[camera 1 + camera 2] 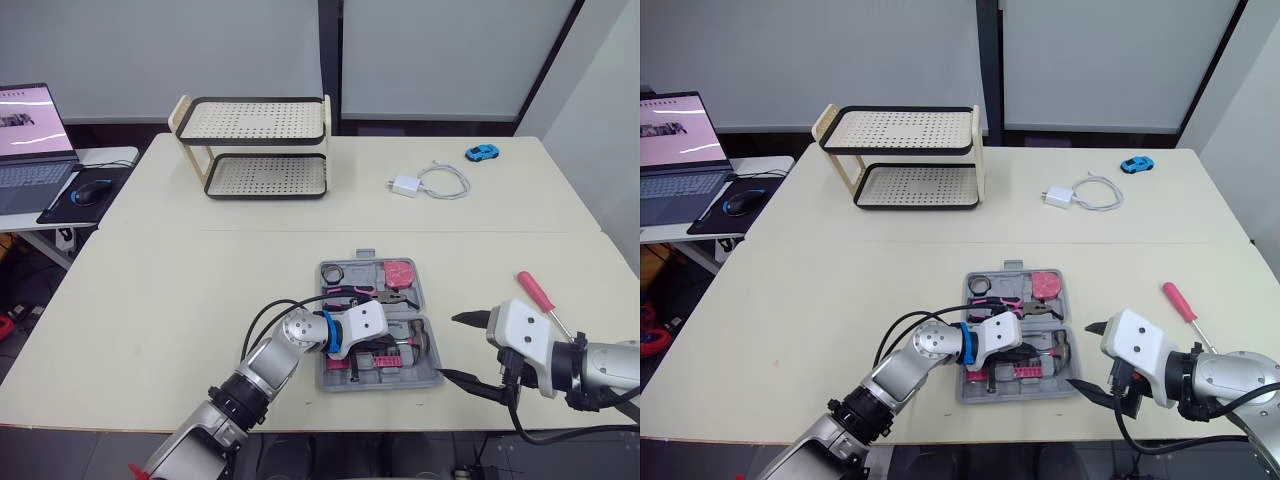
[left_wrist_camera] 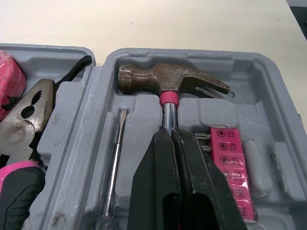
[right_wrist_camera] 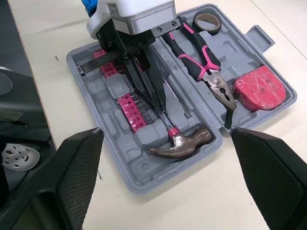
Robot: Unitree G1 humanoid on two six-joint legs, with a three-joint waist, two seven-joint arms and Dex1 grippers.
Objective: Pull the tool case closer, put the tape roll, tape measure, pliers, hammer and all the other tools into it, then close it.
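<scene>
Pale counter [image 1: 200, 290] holds the open tool case [image 1: 425, 381] near its front edge. Inside it, the left end effector [image 2: 171, 132] is shut just over the hammer [image 2: 163, 79]. Just beside the case, the right end effector [image 1: 447, 347] is spread apart. A screwdriver [image 1: 535, 290] lies farther right. A rack [image 1: 255, 150], charger [image 1: 406, 185] and toy car [image 1: 482, 152] sit behind.

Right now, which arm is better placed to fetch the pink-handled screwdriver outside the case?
Right: the right gripper is open, nearer the screwdriver; the left gripper is shut just over the hammer in the tool case.

Bright, even overhead light; soft shadows on the table [image 1: 150, 300], mild sheen on the hammer [image 2: 163, 81].
</scene>
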